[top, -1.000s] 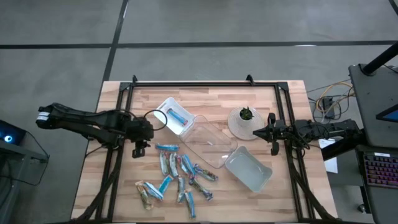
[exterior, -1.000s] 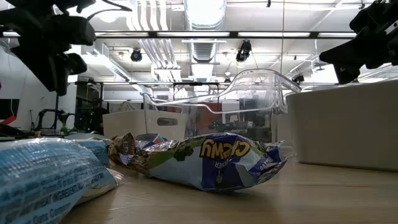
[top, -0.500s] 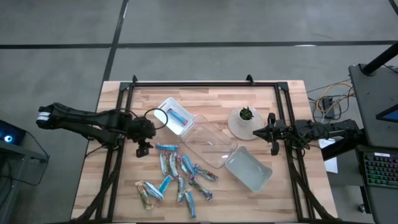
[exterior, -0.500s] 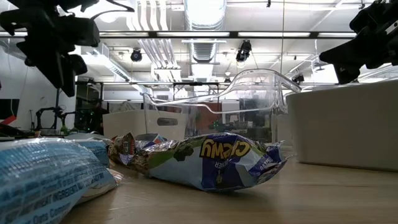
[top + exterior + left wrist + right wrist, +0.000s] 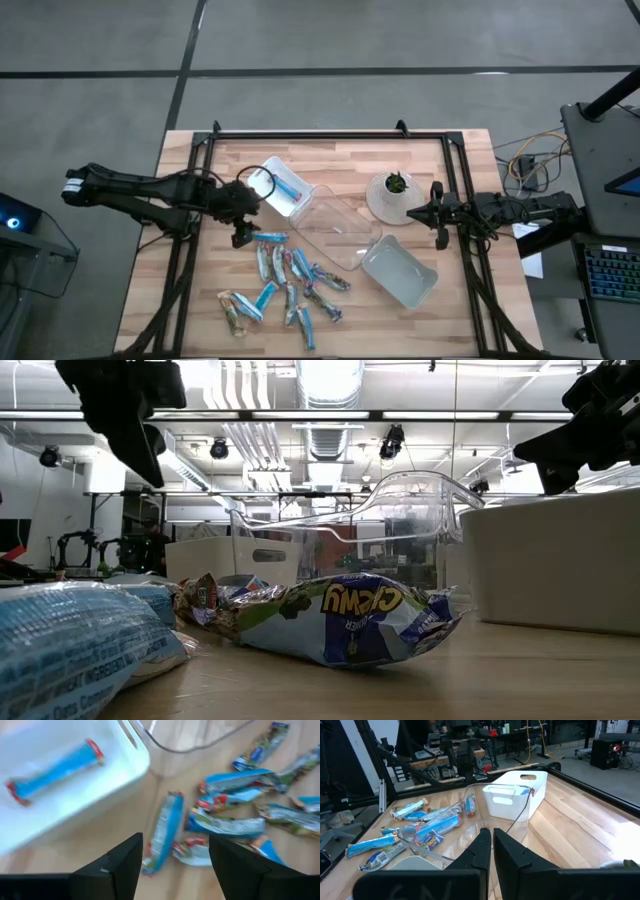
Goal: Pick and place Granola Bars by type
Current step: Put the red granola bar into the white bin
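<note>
- Hovering over the table, the left gripper (image 5: 172, 857) has its fingers spread wide, gripping nothing, above a blue bar (image 5: 162, 832) beside the white bin (image 5: 281, 187)
- One blue bar (image 5: 52, 771) lies inside that bin
- Other bars (image 5: 290, 285) lie scattered nearby
- Right gripper (image 5: 437, 218) waits near the table's right edge, fingers together, empty

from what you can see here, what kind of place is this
Most likely a robotics lab or workshop. Exposed ceiling ducts and strip lights run overhead, workbenches crowded with equipment fill the room behind, and the wooden table sits inside a black frame on a bare concrete floor, with loose cables beside it.
</note>
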Controlling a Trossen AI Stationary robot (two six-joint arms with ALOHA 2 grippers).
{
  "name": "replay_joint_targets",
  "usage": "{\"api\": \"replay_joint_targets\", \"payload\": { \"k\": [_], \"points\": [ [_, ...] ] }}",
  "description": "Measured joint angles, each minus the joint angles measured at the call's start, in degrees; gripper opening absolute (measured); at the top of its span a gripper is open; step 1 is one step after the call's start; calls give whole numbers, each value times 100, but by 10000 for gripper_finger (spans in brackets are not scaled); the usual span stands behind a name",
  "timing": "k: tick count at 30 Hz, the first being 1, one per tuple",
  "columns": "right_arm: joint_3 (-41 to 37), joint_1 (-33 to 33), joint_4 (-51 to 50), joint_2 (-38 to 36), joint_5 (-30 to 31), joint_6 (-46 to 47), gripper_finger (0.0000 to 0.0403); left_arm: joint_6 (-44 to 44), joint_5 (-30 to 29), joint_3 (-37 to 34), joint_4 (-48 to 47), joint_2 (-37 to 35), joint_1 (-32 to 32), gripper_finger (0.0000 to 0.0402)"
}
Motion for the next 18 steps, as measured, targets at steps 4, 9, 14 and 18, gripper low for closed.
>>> {"api": "replay_joint_targets", "payload": {
  "k": [4, 9, 14, 18],
  "points": [
    [1, 0, -1, 0, 0, 0, 13, 246, -234, -242, 70, -103, 2, 209],
    [0, -2, 0, 0, 2, 0, 13, 164, -283, -818, 801, -249, 0, 209],
    [2, -2, 0, 0, 2, 0, 13, -27, -268, -1312, 1297, -250, 0, 209],
    [2, -2, 0, 0, 2, 0, 13, -306, -27, -1494, 1309, -250, -2, 209]
  ]
}}
